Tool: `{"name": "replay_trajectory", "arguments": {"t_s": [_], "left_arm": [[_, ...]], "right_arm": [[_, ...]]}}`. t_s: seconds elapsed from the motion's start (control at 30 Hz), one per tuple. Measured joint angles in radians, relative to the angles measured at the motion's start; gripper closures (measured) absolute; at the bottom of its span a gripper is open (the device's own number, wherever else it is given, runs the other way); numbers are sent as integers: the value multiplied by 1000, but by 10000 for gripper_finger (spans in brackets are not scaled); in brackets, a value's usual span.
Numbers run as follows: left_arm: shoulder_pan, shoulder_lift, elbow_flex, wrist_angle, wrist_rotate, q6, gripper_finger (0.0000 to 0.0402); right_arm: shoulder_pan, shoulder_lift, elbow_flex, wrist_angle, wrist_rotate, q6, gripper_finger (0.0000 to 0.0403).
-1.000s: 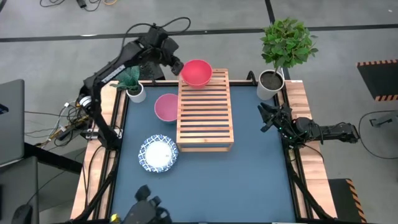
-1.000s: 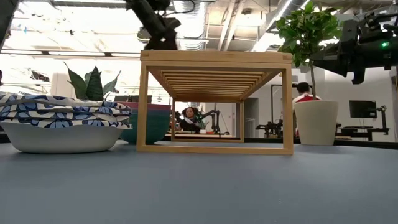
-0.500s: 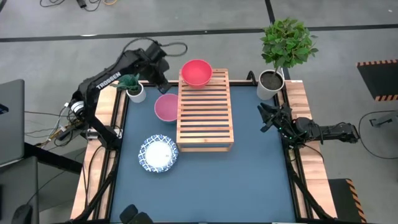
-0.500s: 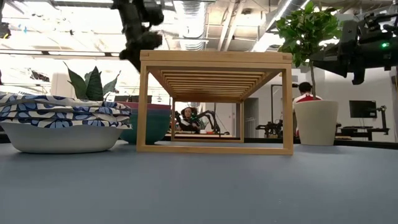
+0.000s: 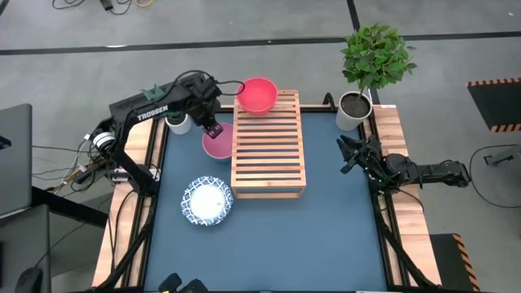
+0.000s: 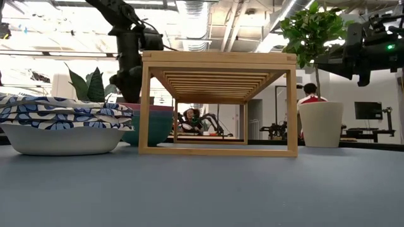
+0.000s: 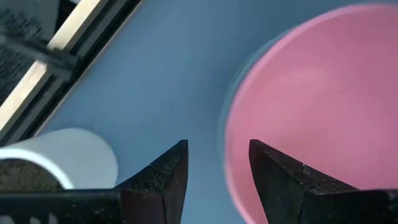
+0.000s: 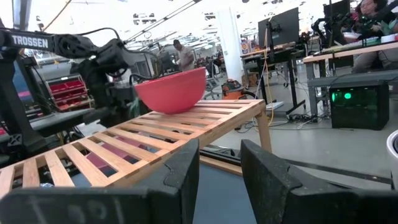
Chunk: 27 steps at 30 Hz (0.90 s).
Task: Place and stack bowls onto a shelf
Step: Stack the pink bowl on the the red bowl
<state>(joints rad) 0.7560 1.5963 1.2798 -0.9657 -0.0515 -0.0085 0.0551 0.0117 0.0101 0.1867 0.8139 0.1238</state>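
Blue bench (image 5: 326,236) edged in light wood, slatted shelf (image 5: 269,146) at centre, left pincer (image 5: 213,129) part open over pink bowl (image 5: 216,142), right pincer (image 5: 346,155) parted, grey floor (image 5: 456,49) beyond.

**Even light above, glare at table height**

From overhead, light falls evenly and bright, with only soft shadows close under the shelf (image 5: 268,143). At table height, ceiling lamps and bright windows behind wash out the background and leave the left claw (image 6: 129,81) a dark silhouette. Just ahead of that claw in its own camera, the pink bowl (image 7: 317,106) has a blurred, smeared rim.
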Motion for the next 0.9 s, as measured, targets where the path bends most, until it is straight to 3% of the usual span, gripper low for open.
{"name": "replay_trajectory", "arguments": {"t_s": [0.2, 0.43, 0.9], "left_arm": [[-16, 0, -20, 23, -77, 0, 247], [-21, 0, -20, 21, -46, 7, 255], [-22, 0, -20, 14, -41, 5, 392]], "right_arm": [[0, 0, 0, 0, 0, 0, 259], [0, 0, 0, 1, 0, 0, 259], [0, 0, 0, 1, 0, 1, 259]]}}
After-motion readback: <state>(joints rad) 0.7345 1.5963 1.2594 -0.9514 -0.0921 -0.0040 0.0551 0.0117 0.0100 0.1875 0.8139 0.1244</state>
